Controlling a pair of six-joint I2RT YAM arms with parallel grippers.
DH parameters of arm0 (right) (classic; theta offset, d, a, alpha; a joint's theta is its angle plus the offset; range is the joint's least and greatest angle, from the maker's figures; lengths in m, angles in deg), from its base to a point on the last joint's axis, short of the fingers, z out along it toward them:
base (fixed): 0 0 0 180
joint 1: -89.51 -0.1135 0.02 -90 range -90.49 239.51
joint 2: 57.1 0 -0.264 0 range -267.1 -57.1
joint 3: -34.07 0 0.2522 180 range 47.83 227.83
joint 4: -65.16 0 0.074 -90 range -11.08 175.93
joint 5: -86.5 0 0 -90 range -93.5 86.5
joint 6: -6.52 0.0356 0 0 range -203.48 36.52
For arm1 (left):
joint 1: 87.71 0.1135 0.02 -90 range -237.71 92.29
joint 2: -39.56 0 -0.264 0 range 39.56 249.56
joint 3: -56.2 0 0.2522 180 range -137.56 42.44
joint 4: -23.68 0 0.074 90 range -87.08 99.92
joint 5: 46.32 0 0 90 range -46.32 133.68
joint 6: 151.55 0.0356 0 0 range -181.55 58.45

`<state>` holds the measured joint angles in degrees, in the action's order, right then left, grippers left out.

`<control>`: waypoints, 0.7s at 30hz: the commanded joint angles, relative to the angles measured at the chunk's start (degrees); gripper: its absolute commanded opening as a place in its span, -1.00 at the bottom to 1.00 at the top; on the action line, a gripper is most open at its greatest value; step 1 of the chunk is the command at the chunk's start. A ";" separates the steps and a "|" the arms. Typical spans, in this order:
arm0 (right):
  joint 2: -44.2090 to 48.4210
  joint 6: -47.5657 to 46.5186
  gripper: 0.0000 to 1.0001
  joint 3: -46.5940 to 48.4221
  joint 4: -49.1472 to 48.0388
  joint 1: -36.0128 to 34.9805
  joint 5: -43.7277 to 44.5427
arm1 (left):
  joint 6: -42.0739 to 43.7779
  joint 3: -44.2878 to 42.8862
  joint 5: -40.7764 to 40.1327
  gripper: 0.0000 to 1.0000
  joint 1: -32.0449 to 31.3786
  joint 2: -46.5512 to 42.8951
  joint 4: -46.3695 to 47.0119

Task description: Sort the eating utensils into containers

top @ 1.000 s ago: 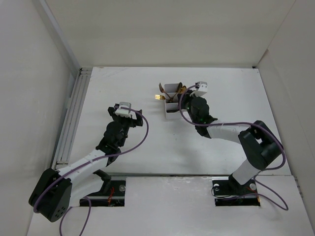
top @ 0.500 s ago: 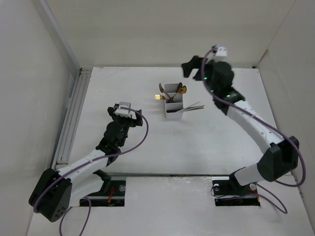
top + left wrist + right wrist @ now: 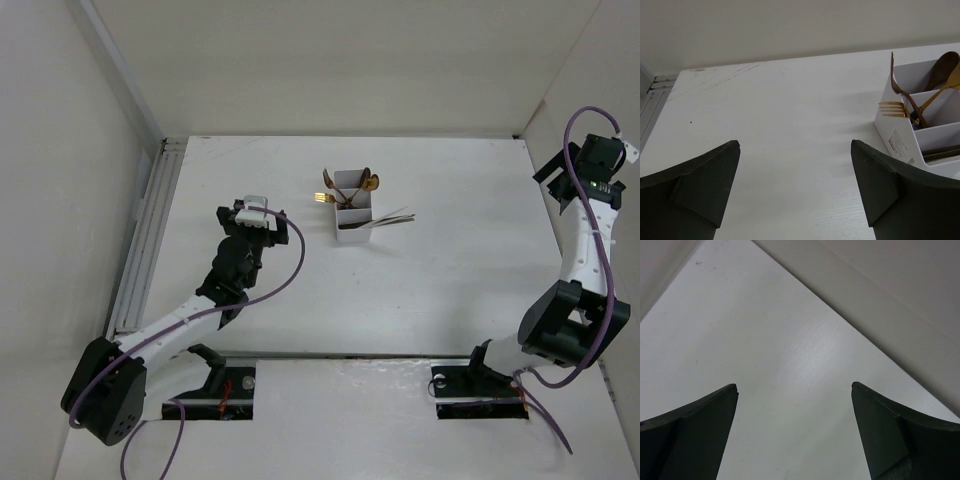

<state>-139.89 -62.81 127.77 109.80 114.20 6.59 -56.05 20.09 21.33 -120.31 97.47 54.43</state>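
The white three-compartment box [image 3: 350, 214] [image 3: 920, 125] stands at the table's middle back. Gold spoons [image 3: 369, 182] [image 3: 945, 67] lean in its far compartment, gold forks [image 3: 323, 198] [image 3: 896, 109] poke out of the middle one, and dark chopsticks [image 3: 388, 219] [image 3: 941, 153] lie in the near one, sticking out to the right. My left gripper [image 3: 253, 216] [image 3: 795, 187] hovers left of the box, open and empty. My right gripper [image 3: 560, 172] [image 3: 795, 432] is raised by the right wall, open and empty, over bare table.
White walls enclose the table on the left, back and right. A metal rail [image 3: 148, 230] runs along the left edge. Purple cables [image 3: 290, 270] loop off both arms.
My right arm has swung from the box, where it was shut, up and far to the right wall, and its jaws opened. The chopsticks now lie in the near compartment. The left arm barely moved.
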 commanded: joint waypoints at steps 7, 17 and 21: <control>-0.27 -3.26 1.00 2.85 7.36 -0.61 5.03 | 1.28 -9.90 -1.73 0.85 -0.27 3.34 -6.62; 0.86 -6.25 1.00 -1.71 6.57 -0.61 2.83 | -1.98 -9.91 -0.06 0.85 -0.27 3.36 -10.15; 2.09 -6.87 1.00 -3.48 5.07 -0.61 1.78 | -1.98 -8.86 -0.59 0.87 -0.27 2.83 -10.67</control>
<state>-140.02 -68.43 125.08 115.92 113.81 9.28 -57.08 12.04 20.98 -120.31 101.74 42.85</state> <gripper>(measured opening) 0.998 0.935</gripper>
